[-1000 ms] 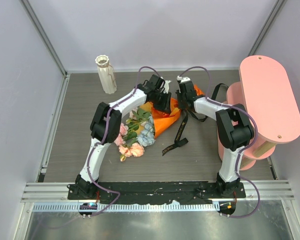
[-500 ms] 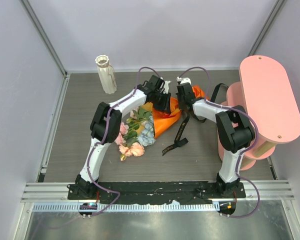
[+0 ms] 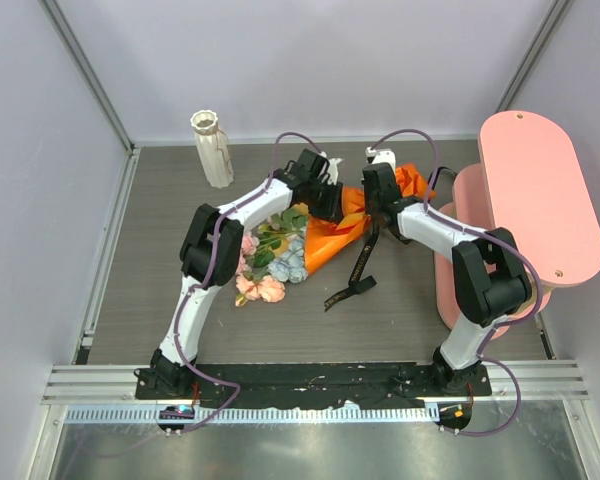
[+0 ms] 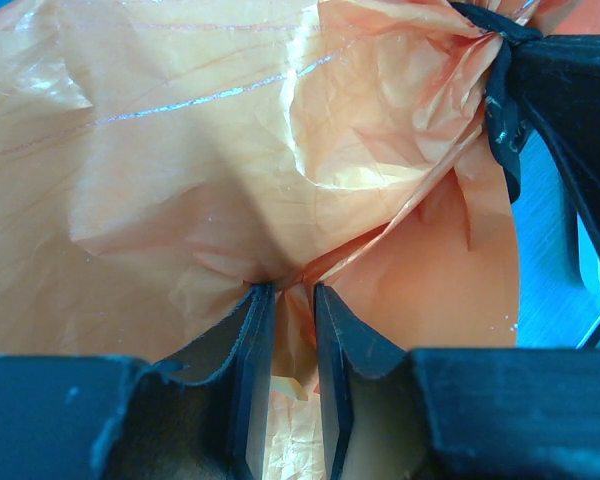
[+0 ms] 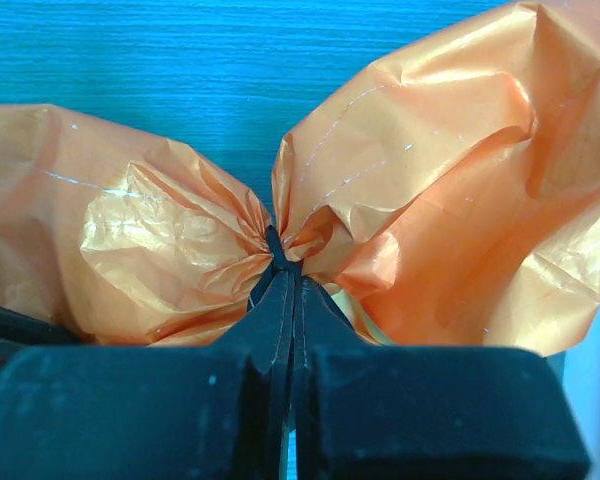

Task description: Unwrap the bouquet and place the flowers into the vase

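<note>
bouquet: lay on its side on the table between the two arms; flowers pointed toward the left arm's base; wrap not yet off
left gripper: pinched a fold of the orange paper
right gripper: jaws pressed together at the cinched neck, apparently nipping the black ribbon (the knot itself was hard to make out)
vase: upright at the far left, well apart
risk: opposed pulls could tear the thin paper before the knot gave; a slipping ribbon could drag the whole bundle sideways

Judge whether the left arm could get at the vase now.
Probably yes, once it lets go: the left gripper pinches the paper, while the vase stands upright far left with nothing between.
</note>
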Motion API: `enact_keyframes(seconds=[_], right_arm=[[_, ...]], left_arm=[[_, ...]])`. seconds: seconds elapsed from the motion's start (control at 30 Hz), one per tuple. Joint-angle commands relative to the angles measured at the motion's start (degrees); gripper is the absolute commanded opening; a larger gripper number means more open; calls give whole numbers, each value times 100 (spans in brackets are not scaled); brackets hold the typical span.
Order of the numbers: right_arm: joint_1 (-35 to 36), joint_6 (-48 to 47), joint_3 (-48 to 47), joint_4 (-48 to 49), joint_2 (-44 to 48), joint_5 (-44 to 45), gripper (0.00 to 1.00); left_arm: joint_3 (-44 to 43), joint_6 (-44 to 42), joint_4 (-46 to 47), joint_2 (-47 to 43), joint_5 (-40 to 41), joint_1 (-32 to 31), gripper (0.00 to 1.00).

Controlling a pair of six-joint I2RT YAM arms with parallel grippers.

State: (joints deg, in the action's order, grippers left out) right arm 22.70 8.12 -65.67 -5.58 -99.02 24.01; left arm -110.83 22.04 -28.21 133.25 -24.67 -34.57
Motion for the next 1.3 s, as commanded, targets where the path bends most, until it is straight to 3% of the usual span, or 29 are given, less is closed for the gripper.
enact_keyframes(seconds=[0.0,0.17,0.3,0.43,0.7,0.83,0.93,1.07,1.13,1.27], right_arm=[[-169,128,-183,348,454,-314,1],[-231,260,-428,-195,60,-1670,1],[-275,489,-491,-277,-178,-1443,1],[-433,516,-394,-101,-275,-1469,1],[-442,339,-851,-355,-548,-1733,2],[-433,646,-816,-636,-338,-1742,25],[-433,779,-563,-742,-127,-1672,31],[-433,709,-158,-611,111,-1338,29],[-433,674,-52,-462,94,-1390,19],[-433,630,-77,-312,-55,-1531,10]], left_arm=[[193,-139,-423,26,296,143,26],[184,-130,-344,-202,-238,126,31],[184,-34,-151,-545,-750,99,42],[158,369,183,-818,-1057,55,46],[-27,907,650,-256,-1120,-41,31],[-44,898,729,77,-733,2,25],[-1,907,728,227,-645,64,19],[149,916,878,201,-618,90,15],[228,916,913,157,-618,90,14],[325,898,913,113,-601,90,13]])
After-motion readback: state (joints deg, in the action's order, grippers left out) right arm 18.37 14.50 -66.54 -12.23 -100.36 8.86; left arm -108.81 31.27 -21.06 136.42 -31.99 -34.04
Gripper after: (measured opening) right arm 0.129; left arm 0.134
